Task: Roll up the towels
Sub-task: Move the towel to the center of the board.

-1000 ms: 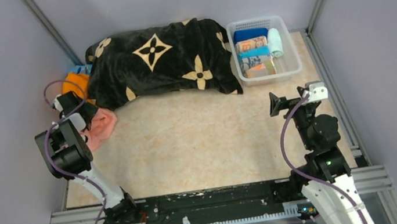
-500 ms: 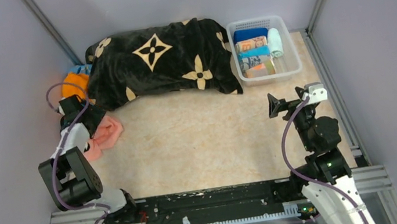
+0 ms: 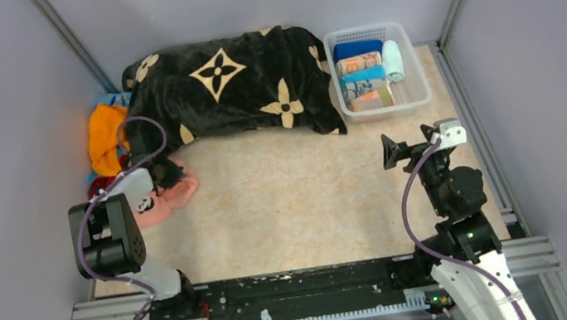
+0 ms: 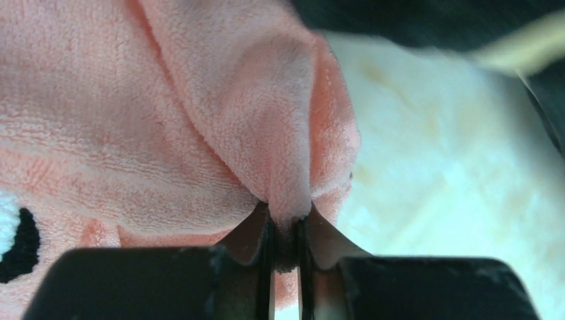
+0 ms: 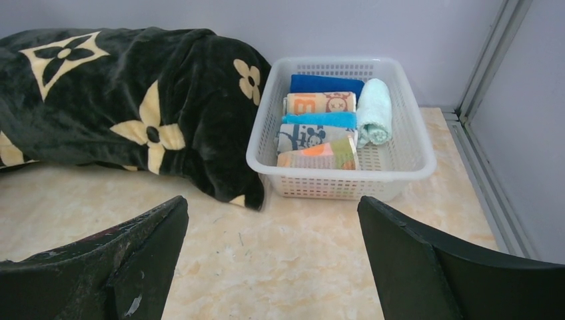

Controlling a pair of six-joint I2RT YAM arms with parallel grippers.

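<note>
Top view: L tool (image 3: 163, 175) sits at the front-left corner of the blanket (image 3: 229, 92), on the pink towel (image 3: 178, 193). That towel lies bunched on the surface (image 3: 294, 200), just beside the corner. Orange towel (image 3: 103, 135) is further back by the left wall, against the blanket's left end. R tool (image 3: 396, 151) hangs over bare surface near the basket (image 3: 422, 89), which holds rolled towels (image 3: 363, 73).

L wrist view: tool is clamped on a narrow ridge of pink towel, pads nearly meeting w/ cloth between. Rest of the towel is creased, not flat. Blanket edge shows dark and blurred at top.

R wrist view: tool is spread wide, holding nothing; basket & blanket ahead.

Risks, as I judge them:
- Grip is on a thin fold only, so a quick pull could let it slip out.
- Rolling w/o flattening first would give a lumpy roll.
- Blanket is so close that a drag may snag its edge & pull it along.
- R arm is well apart, so nothing pins the cloth.
</note>
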